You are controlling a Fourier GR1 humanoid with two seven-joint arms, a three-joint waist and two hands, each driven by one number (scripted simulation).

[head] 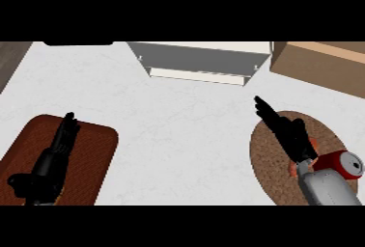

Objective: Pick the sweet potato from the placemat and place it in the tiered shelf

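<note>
The sweet potato (313, 144) shows only as orange slivers beside my right hand (288, 132); the hand and wrist hide most of it. It lies on the round brown placemat (274, 169) at the right. That hand is open above it, fingers straight and pointing up-left, and I cannot tell whether it touches the potato. The grey and white tiered shelf (200, 60) stands at the back centre, well beyond the fingertips. At the left, my left hand (57, 147) is open with straight fingers, holding nothing.
A dark red-brown rectangular mat (96, 159) lies under the left hand. A cardboard box (321, 62) stands at the back right beside the shelf. A dark object (78, 43) sits at the back left edge. White counter (178, 130) spans between the mats.
</note>
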